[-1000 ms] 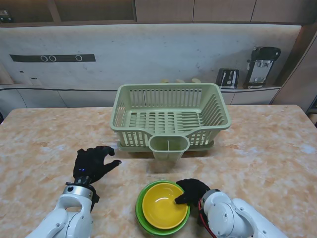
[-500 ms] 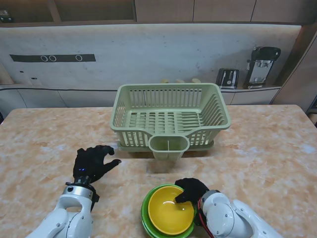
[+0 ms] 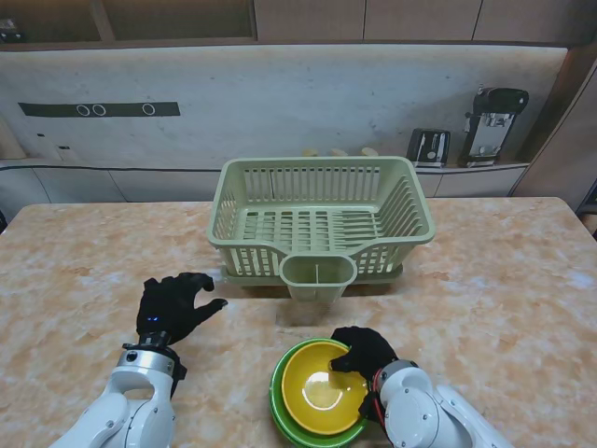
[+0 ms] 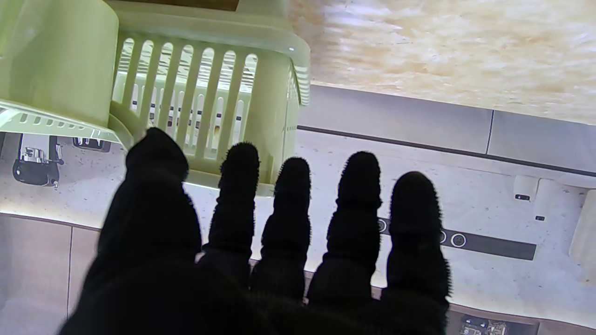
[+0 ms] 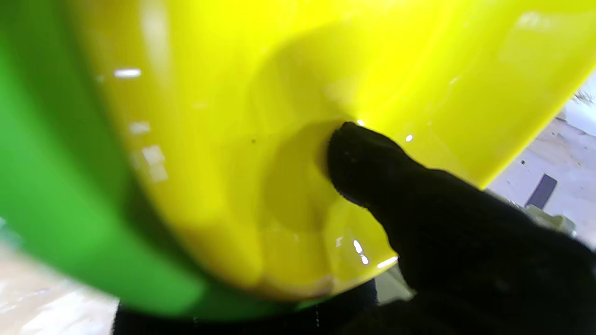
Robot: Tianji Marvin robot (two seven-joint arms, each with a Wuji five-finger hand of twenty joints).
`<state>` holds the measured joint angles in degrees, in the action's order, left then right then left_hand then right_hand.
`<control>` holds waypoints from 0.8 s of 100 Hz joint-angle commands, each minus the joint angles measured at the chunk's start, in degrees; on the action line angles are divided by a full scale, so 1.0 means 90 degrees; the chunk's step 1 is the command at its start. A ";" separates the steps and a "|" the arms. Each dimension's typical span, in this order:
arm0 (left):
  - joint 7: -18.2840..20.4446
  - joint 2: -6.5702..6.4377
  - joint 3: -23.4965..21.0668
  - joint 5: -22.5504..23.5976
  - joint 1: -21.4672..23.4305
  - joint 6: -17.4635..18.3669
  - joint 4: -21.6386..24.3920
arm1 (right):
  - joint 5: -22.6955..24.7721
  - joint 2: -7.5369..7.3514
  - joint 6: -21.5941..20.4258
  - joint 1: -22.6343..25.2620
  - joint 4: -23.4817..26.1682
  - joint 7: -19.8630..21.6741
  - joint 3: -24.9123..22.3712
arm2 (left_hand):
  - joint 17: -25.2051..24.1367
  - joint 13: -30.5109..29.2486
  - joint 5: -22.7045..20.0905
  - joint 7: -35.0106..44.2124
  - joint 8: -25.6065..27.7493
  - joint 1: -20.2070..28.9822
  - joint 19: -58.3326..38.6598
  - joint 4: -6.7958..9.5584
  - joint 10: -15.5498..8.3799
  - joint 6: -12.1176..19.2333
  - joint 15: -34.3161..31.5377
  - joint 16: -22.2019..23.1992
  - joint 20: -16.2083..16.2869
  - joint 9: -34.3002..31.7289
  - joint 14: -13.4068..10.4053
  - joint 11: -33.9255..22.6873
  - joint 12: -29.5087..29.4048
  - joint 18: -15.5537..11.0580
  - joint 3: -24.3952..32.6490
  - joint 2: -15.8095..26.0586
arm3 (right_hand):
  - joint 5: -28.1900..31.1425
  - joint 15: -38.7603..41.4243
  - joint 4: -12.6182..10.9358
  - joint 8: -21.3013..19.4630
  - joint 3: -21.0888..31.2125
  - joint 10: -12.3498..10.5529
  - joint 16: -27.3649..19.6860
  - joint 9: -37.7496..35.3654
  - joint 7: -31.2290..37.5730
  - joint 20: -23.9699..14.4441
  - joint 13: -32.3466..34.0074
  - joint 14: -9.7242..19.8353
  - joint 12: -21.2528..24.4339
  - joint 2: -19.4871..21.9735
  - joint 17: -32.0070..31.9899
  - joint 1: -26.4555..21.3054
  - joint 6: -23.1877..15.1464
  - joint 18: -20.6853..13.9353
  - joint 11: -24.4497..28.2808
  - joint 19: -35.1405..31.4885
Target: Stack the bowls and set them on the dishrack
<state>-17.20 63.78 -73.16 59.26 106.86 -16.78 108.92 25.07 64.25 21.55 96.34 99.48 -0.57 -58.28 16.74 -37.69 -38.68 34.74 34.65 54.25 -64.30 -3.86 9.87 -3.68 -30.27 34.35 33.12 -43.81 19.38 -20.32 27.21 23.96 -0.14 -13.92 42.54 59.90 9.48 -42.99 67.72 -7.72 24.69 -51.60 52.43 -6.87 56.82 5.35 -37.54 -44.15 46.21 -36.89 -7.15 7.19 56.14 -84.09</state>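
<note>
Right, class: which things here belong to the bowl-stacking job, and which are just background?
Job: yellow bowl, green bowl, dishrack, right robot hand.
Background: toaster, coffee machine, idle left robot hand.

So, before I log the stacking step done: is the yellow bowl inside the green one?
Inside: the yellow bowl is nested in the green bowl, whose rim rings it. The right hand grips the stack's edge.
</note>
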 commanded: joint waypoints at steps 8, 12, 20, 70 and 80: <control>0.0045 0.0026 -0.0007 0.0022 0.0037 -0.0017 0.0015 | 0.0037 0.0101 -0.0259 0.0173 0.0079 -0.0162 -0.0069 | -0.0012 -0.0069 0.0070 0.0106 0.0063 0.0184 -0.0129 0.0087 -0.0090 0.0158 -0.0061 0.0083 0.0098 -0.0145 -0.0054 -0.0125 0.0108 -0.0092 -0.0029 -0.0118 | 0.1449 0.0662 -0.0453 -0.1279 0.1302 -0.0575 0.0394 -0.0355 0.1948 0.0077 0.0438 0.0369 -0.0183 0.0702 0.0226 -0.1522 -0.1653 0.0027 0.0246 -0.0429; 0.0043 0.0027 -0.0007 0.0021 0.0035 -0.0019 0.0015 | 0.0052 0.0114 -0.0344 0.0202 0.0094 -0.0241 -0.0097 | -0.0012 -0.0065 0.0074 0.0107 0.0060 0.0186 -0.0129 0.0087 -0.0081 0.0170 -0.0059 0.0082 0.0098 -0.0147 -0.0060 -0.0123 0.0106 -0.0092 -0.0029 -0.0121 | 0.1495 0.0680 -0.0452 -0.1286 0.1312 -0.0577 0.0414 -0.0387 0.1950 0.0070 0.0470 0.0358 -0.0197 0.0693 0.0290 -0.1522 -0.1657 0.0011 0.0241 -0.0464; 0.0039 0.0027 -0.0010 0.0020 0.0032 -0.0014 0.0016 | 0.0125 0.0136 -0.0507 0.0257 0.0133 -0.0403 -0.0145 | -0.0012 -0.0066 0.0074 0.0104 0.0052 0.0169 -0.0129 0.0085 -0.0087 0.0174 -0.0053 0.0079 0.0099 -0.0149 -0.0065 -0.0115 0.0102 -0.0092 -0.0035 -0.0110 | 0.1584 0.0722 -0.0450 -0.1297 0.1330 -0.0589 0.0470 -0.0455 0.1945 0.0039 0.0521 0.0329 -0.0220 0.0677 0.0431 -0.1517 -0.1670 -0.0035 0.0225 -0.0536; -0.0021 0.0048 -0.0038 -0.0020 0.0002 -0.0119 -0.0008 | 0.1045 0.0175 -0.1427 0.0619 0.0600 -0.1283 -0.0518 | -0.0023 -0.0071 0.0049 0.0063 0.0040 0.0152 -0.0106 0.0089 -0.0096 0.0186 -0.0028 0.0074 0.0087 -0.0179 -0.0067 -0.0084 0.0097 -0.0109 -0.0035 -0.0090 | 0.2073 0.0400 -0.0459 -0.1387 0.1405 -0.0769 0.0838 -0.0819 0.1995 -0.1140 0.0967 0.0374 -0.0483 0.0670 0.1351 -0.1474 -0.1811 -0.0306 -0.0007 0.0043; -0.0080 0.0061 -0.0014 -0.0041 -0.0035 -0.0167 -0.0034 | 0.1181 0.0164 -0.1583 0.0687 0.0758 -0.1341 -0.0613 | -0.0023 -0.0078 0.0045 0.0062 0.0046 0.0155 -0.0106 0.0089 -0.0092 0.0203 -0.0028 0.0075 0.0087 -0.0182 -0.0055 -0.0081 0.0098 -0.0109 -0.0035 -0.0093 | 0.2126 0.0359 -0.0467 -0.1397 0.1404 -0.0801 0.0851 -0.0859 0.1997 -0.1168 0.1009 0.0385 -0.0497 0.0686 0.1449 -0.1462 -0.1827 -0.0338 -0.0029 0.0095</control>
<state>-18.17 63.99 -73.47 59.12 106.69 -17.86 108.65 35.37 65.37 8.31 102.00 104.07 -12.77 -63.51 16.74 -37.70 -38.69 34.75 34.65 54.25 -64.39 -3.86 9.77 -3.13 -30.27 34.42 33.13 -43.83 19.32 -20.35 27.22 23.90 -0.14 -13.92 47.90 59.60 10.93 -47.65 67.72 -8.06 27.93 -56.62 52.43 -16.28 58.29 1.63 -41.06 -48.58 57.22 -38.03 -8.51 5.61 55.47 -83.43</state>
